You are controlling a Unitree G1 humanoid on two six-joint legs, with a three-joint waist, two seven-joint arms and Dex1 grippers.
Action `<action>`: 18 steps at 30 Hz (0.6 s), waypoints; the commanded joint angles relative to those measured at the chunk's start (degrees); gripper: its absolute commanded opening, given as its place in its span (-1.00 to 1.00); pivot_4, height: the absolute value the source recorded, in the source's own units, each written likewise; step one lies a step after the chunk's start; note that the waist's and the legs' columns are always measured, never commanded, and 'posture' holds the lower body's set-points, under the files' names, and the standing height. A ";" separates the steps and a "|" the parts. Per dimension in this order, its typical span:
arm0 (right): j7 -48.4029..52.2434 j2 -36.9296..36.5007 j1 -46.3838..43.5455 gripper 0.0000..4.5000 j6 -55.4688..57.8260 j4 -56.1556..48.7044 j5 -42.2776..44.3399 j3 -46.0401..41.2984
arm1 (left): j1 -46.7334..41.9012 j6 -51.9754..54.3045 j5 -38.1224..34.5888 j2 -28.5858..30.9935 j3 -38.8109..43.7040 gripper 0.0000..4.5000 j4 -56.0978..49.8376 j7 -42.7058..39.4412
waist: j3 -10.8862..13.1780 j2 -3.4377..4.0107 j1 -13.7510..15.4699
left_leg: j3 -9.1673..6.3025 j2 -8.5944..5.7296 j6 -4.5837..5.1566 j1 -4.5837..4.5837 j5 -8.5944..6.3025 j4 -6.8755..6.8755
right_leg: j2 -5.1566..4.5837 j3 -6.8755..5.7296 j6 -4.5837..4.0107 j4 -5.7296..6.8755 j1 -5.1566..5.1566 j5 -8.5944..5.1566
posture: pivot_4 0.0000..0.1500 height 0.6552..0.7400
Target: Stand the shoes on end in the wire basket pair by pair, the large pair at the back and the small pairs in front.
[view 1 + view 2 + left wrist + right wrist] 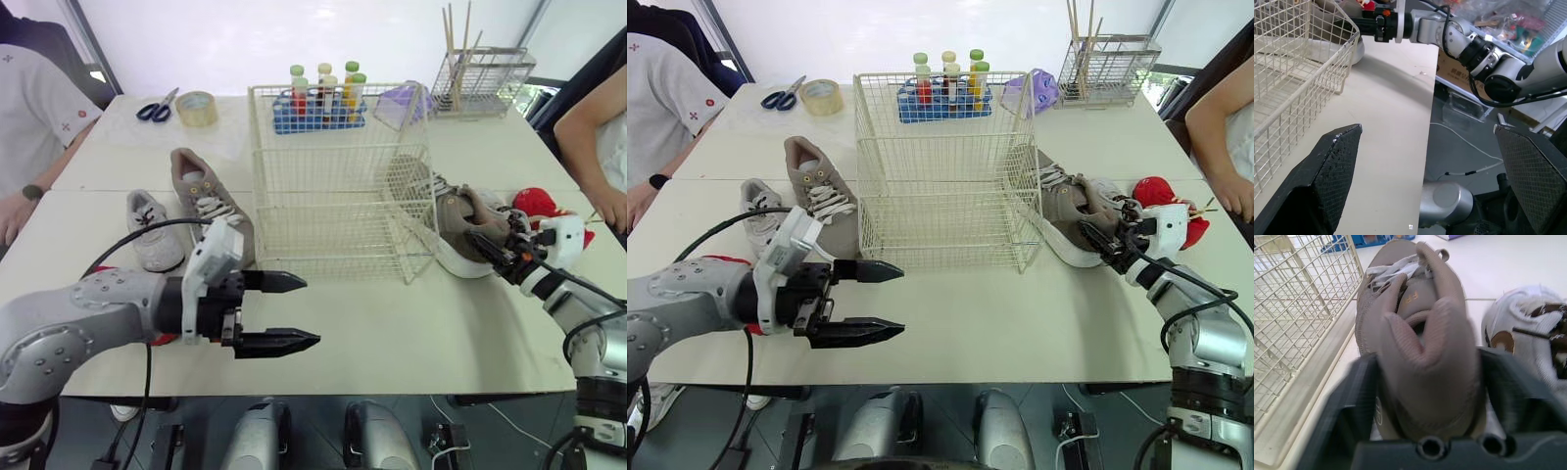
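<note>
Here the heel of a brown shoe (1065, 211) is pinched in the right claw (1109, 242). The shoe lies on the worktop (1019, 323), outside the wire basket (940, 166) and just beside its right wall. The left claw (898, 302) is held spread over the worktop in front of the basket. A second brown shoe (818, 196) and a small grey shoe (759, 211) are seen beyond it, side by side, left of the basket.

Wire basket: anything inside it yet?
No shoes are inside the wire basket, and its open mesh hides little. The brown shoe in the right gripper lies outside its right wall. The blue bottle rack stands behind, partly screened by the wires.
</note>
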 commanded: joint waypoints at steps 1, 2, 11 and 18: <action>1.59 -0.69 0.19 -0.50 -0.41 0.93 -1.73 2.47 | 0.65 -0.24 -0.12 0.52 1.35 1.00 -1.80 0.64 | -0.02 -0.04 -0.05 | 0.00 0.01 0.01 0.01 -0.01 0.00 | 0.01 0.00 0.00 0.00 0.01 0.00 | 1.00 1.00; 1.97 -0.82 0.48 -0.68 -0.43 0.33 -1.97 3.00 | 0.71 -0.28 -0.08 0.52 1.37 1.00 -1.82 0.71 | -0.02 -0.04 -0.06 | 0.00 0.03 0.00 0.02 0.00 0.00 | 0.02 0.00 0.00 0.00 0.02 0.00 | 1.00 1.00; -3.47 -2.19 -8.48 -0.88 1.20 -3.77 1.89 -3.59 | 0.14 -0.54 1.74 0.53 1.34 1.00 0.39 -0.66 | 0.09 0.13 -0.30 | 0.04 0.06 -0.22 0.03 0.12 -0.02 | 0.02 0.00 -0.01 0.00 -0.02 0.00 | 1.00 1.00; -6.92 -5.89 -20.75 -0.88 2.92 -5.58 3.91 -6.16 | -3.15 -0.15 3.01 0.09 0.34 1.00 3.42 -3.37 | 0.35 0.56 0.38 | 0.11 0.05 -0.31 -0.11 0.17 -0.13 | 0.04 0.06 0.05 0.02 -0.23 -0.02 | 1.00 1.00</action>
